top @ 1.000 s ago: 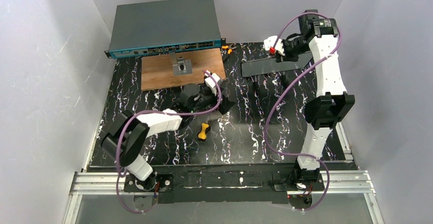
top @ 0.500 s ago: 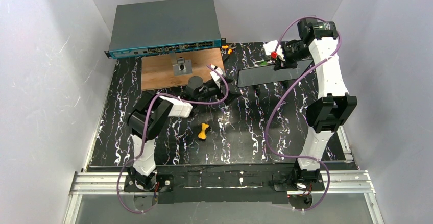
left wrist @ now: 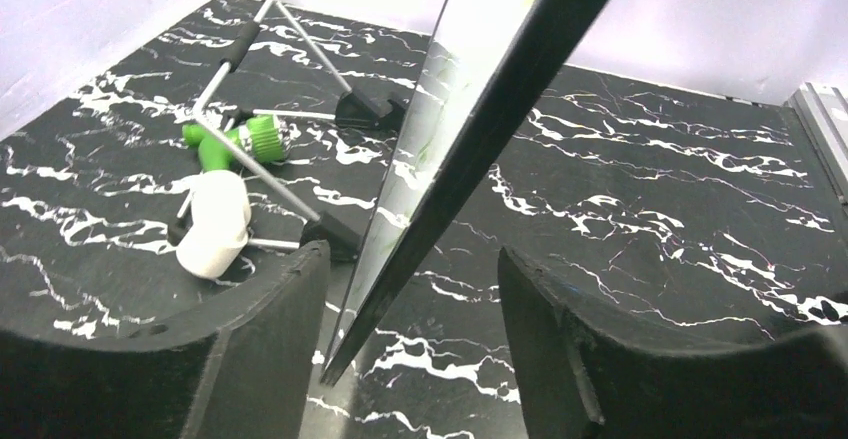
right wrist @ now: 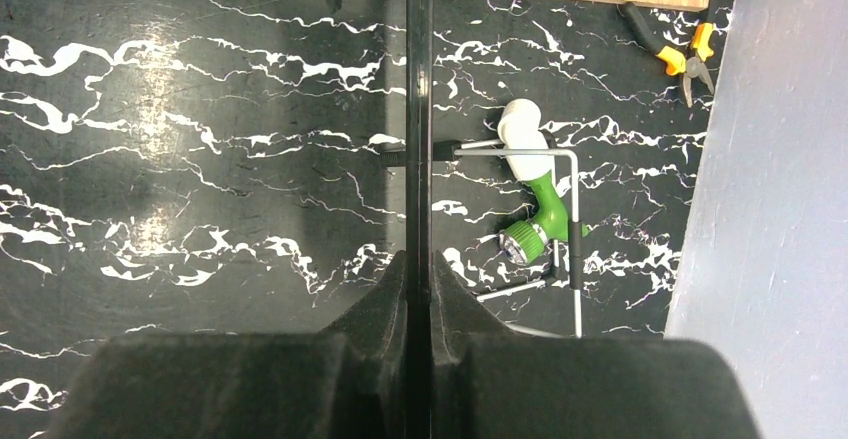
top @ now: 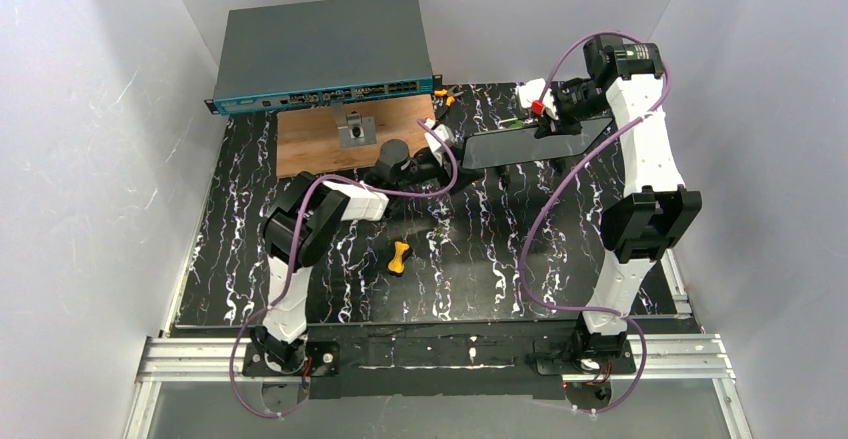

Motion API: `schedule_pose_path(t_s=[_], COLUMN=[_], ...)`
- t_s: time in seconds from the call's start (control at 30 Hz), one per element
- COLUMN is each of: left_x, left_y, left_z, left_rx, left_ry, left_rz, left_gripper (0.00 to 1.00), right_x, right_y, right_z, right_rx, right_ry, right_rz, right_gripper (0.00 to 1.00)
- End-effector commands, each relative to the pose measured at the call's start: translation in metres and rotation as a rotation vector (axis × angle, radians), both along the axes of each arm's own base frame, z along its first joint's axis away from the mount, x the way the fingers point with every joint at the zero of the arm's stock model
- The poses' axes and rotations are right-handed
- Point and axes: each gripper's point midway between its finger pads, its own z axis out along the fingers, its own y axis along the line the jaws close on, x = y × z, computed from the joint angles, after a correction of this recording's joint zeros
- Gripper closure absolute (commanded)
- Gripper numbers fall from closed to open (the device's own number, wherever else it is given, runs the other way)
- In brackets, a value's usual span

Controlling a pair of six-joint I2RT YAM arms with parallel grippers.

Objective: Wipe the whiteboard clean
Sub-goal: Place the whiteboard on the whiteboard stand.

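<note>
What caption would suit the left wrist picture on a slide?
Left gripper, jaws open, straddling the tilted whiteboard above the marbled black table.

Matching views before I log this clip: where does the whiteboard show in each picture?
Top external: the whiteboard, a dark tilted strip right of centre, upper half.
Left wrist: edge-on diagonal from bottom centre to the top.
Right wrist: thin vertical edge up the centre.
Shared landmark: the green-and-white tool lying beside it, in both wrist views.

A grey network switch (top: 320,49) sits behind a wooden board (top: 310,149), orange-handled pliers (right wrist: 685,59) alongside.
</note>
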Motion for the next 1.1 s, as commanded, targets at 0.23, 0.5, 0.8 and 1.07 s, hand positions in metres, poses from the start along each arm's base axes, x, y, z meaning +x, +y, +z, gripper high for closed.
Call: schedule_pose_path(t_s=[0.23,0.5,0.8,1.07], left_x=[-0.015,-0.022,-0.02,0.013], left_y=[-0.022,-0.014,-0.015,-0.031], left_z=[0.026,0.041,0.053,0.1], left_rx=[-0.036,-0.109,-0.128,-0.2], left_ry=[-0.106,-0.031,-0.016,-0.036], left_rz=[-0.108,-0.069,-0.062,-0.008], left_gripper=[1.0,1.0,1.0,1.0], right_x=[-0.02,0.0,0.042,-0.001], right_y=[0.012,0.012,0.008,0.017], right_z=[0.023,0.026,0.05,0.137], right_rx=[0.069,0.094,0.186,0.472], right_ry=[0.011,0.03,-0.017,-0.031], right_rz=[0.0,-0.119,-0.358,-0.394], right_gripper=[0.99,0.93,0.36,0.26])
